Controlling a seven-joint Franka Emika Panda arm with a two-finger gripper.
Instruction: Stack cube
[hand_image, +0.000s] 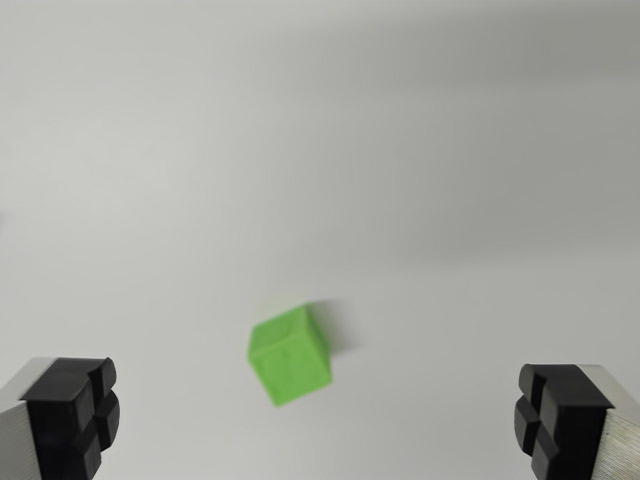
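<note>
a: so, what does the wrist view give us?

b: one green cube (290, 356) sitting on a plain white table (320, 150). it lies low in the picture, a little toward the wrist view's left of centre, and it is turned so one corner points downward in the picture. its edges look slightly smeared, so fine detail on its faces is hard to read.

a: and the gripper (320, 420)?

b: the jaws stand wide apart. one black fingertip (75, 405) shows in the bottom corner on the wrist view's left, the other (560, 412) in the bottom corner on the wrist view's right. nothing is held between them.

a: is the cube between the fingers?

b: not quite. it sits just above the line joining the fingertips, nearer the left one, and touches neither.

a: any second cube?

b: only this one is visible from here.
</note>
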